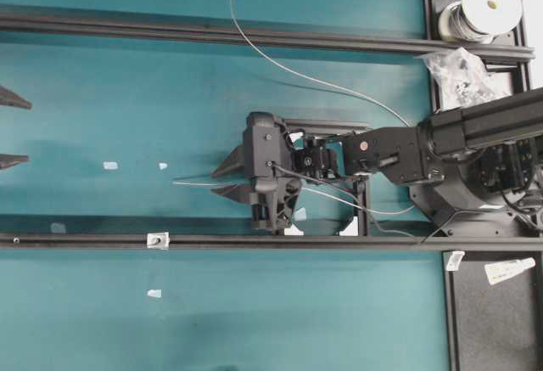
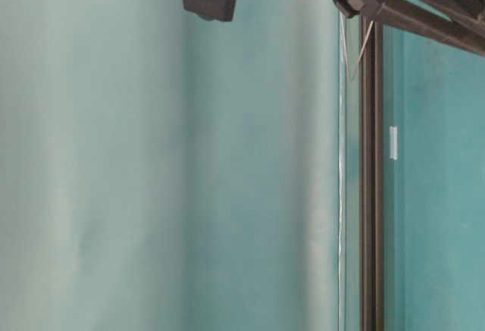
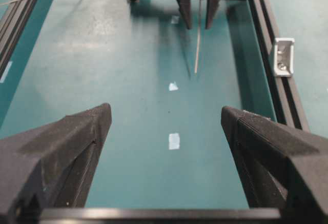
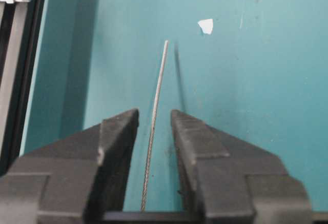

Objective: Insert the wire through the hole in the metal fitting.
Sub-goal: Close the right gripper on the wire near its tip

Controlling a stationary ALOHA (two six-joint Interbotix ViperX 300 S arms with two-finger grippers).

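Reaching at a slant over the table, the right hand [image 4: 154, 124] straddles the wire [image 4: 156, 96], fingers narrowly apart, not gripping.

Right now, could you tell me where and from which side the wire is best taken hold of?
Grip the wire on its straight stretch just behind the free end, from the spool side, fingers either side. It runs straight between the right tool's fingers, so the tip projects forward for threading.

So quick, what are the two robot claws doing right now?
Left gripper: open wide, holding nothing.
Right gripper: jaws either side of the thin silvery-grey wire, a small gap still showing; no grip yet.
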